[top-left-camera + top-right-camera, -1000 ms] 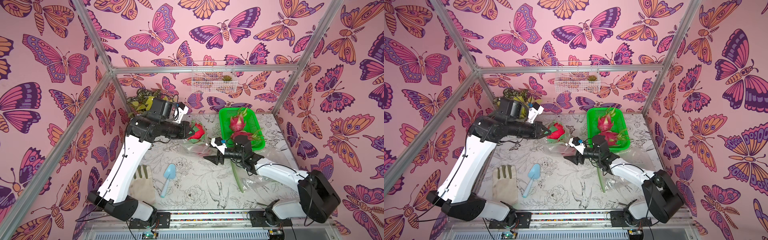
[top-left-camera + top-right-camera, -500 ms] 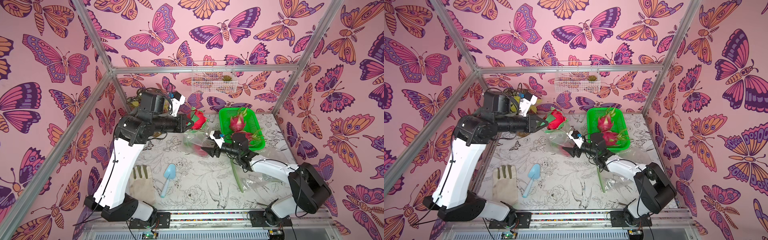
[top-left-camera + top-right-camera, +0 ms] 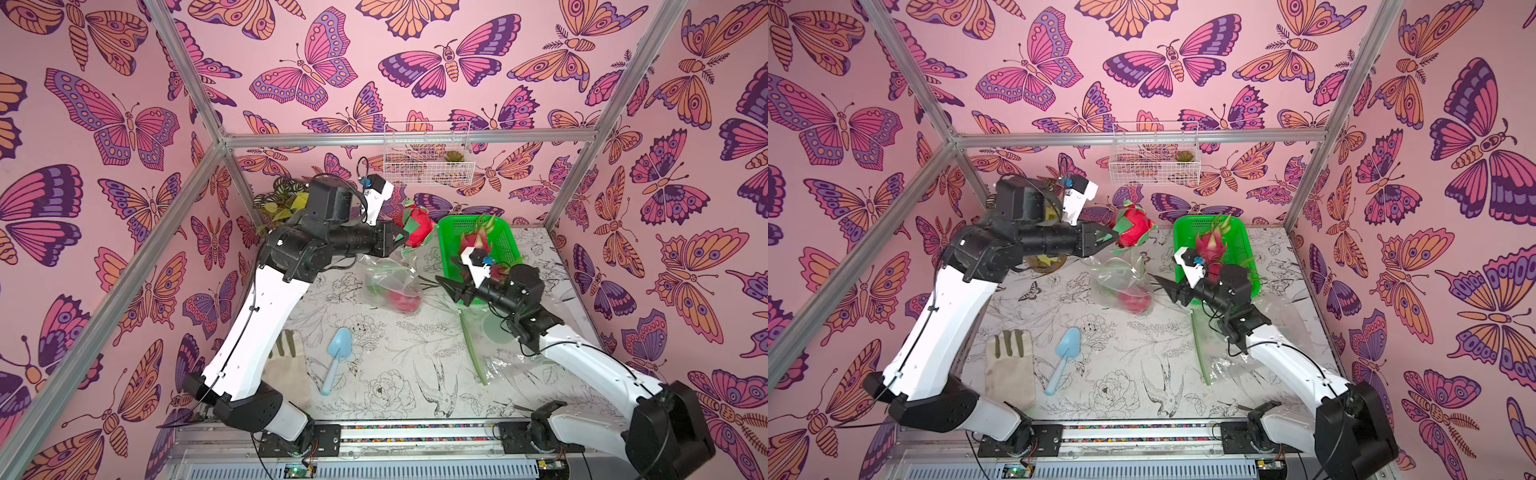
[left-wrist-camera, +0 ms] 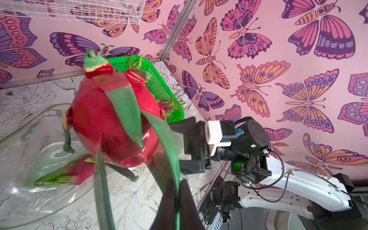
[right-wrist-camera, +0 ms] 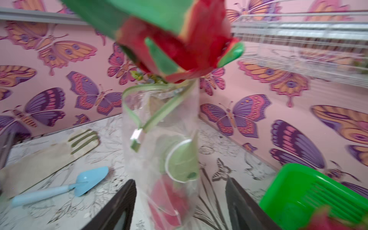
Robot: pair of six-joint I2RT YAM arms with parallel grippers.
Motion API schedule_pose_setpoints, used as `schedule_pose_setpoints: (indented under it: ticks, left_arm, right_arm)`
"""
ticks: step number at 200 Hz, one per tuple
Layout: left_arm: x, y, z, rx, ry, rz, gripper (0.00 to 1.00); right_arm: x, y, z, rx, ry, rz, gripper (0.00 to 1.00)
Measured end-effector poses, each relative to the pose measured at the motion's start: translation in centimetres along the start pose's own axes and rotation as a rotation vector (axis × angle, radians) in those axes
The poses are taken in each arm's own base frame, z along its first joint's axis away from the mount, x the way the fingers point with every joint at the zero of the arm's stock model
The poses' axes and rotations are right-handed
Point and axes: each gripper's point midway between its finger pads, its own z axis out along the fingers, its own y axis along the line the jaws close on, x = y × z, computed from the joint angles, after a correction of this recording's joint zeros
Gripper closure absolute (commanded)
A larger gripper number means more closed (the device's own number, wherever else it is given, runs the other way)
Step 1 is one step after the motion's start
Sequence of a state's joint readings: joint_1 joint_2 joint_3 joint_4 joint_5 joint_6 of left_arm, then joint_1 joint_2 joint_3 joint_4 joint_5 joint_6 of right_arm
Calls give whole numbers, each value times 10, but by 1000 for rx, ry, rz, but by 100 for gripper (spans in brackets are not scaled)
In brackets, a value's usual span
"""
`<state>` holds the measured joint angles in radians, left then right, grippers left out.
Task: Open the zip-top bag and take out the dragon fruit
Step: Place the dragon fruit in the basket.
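The left pincer (image 3: 1109, 239) pinches a green leaf of the red dragon fruit (image 3: 1133, 230). The right pincer (image 3: 1163, 286) is wide and empty. Carry it slowly over the green plastic basket (image 3: 1246, 245).

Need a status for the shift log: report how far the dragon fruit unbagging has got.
Done: two fruits sit in the green basket. In hand: left gripper holds a dragon fruit above the open bag; right gripper open alongside. Left: one fruit remains bagged.
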<state>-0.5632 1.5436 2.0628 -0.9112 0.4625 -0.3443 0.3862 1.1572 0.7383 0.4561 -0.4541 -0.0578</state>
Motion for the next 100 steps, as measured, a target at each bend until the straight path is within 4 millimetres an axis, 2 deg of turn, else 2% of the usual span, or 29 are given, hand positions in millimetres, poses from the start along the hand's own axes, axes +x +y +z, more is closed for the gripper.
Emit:
schedule_pose_setpoints:
  ticks: [25,56,75,100]
  left_arm:
    - [-2,-5,32,28,10,34,100]
    - [-2,-5,76,41,14,68,100]
    - [-3,-1,105,40,14,84,100]
    - [-3,11,147,11,9,100,100]
  right_arm:
    - [-4,-51,-29,174,4,121,29]
    - [1,-101,-64,389,6,290,29]
    - [0,-122,-81,496,-11,367,29]
    - [-2,-136,-98,595,-21,436,29]
